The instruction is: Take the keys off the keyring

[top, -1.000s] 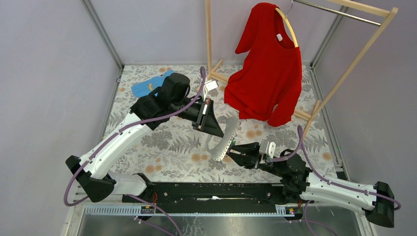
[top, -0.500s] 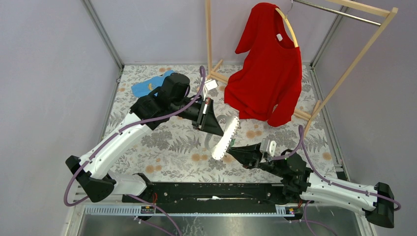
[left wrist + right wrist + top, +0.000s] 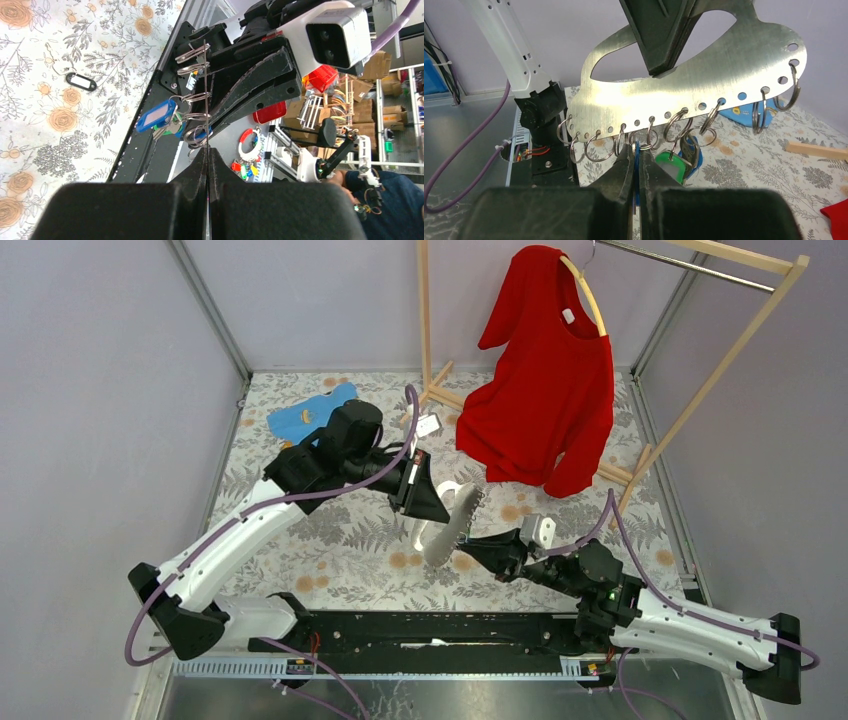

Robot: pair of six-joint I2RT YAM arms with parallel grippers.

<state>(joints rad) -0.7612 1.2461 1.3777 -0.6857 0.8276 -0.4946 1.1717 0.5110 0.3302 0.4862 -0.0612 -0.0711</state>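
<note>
My left gripper (image 3: 428,502) (image 3: 207,152) is shut on a silvery metal plate (image 3: 694,85) with a row of holes, held above the table. Several keyrings (image 3: 676,131) hang from those holes. The keys hang in a cluster under the middle rings: a blue tag (image 3: 157,115), a green tag (image 3: 671,167) and a dark metal key (image 3: 689,152). My right gripper (image 3: 635,150) (image 3: 480,552) reaches up from below the plate. It is shut on a thin blue piece that hangs from one ring. The plate shows edge-on (image 3: 205,90) in the left wrist view.
A red shirt (image 3: 545,390) hangs on a wooden rack at the back right. A blue cloth (image 3: 300,415) lies at the back left. A small black tag (image 3: 81,81) lies on the floral cloth. A black rail (image 3: 420,625) runs along the near edge.
My right gripper has shut on the blue piece under the plate. The left arm has brought the plate slightly lower.
</note>
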